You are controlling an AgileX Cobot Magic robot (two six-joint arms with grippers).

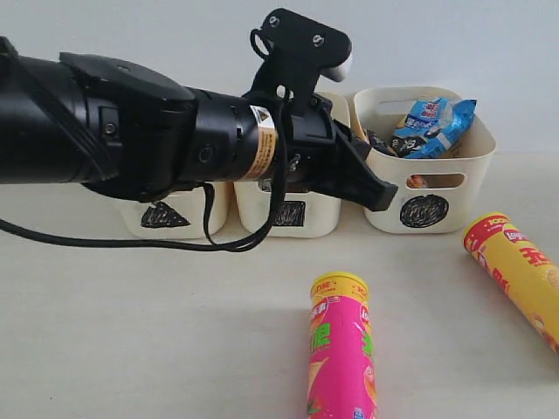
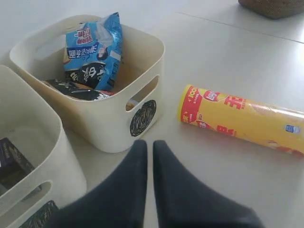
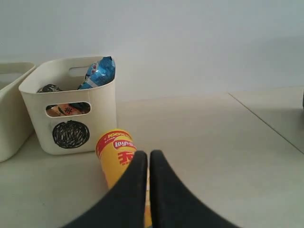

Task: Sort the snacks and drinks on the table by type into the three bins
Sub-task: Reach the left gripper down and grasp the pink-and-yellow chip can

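Bags (image 1: 432,122) lie in the circle bin (image 1: 476,196); pink tube (image 1: 342,358) and yellow tube (image 1: 515,271) lie on the desk (image 1: 131,332). Left jaws and right jaws are closed, empty. Tubes seem next: right jaws, near the yellow one, must open wide

Exterior: low, near, facing the three bins (image 1: 325,220) at the far side — left arm (image 1: 131,131) across it. Wrists: angled down, close, sharing the circle bin (image 2: 102,123) and yellow tube (image 2: 247,121).

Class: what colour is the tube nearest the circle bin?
Yellow-orange tube, best in left wrist view.
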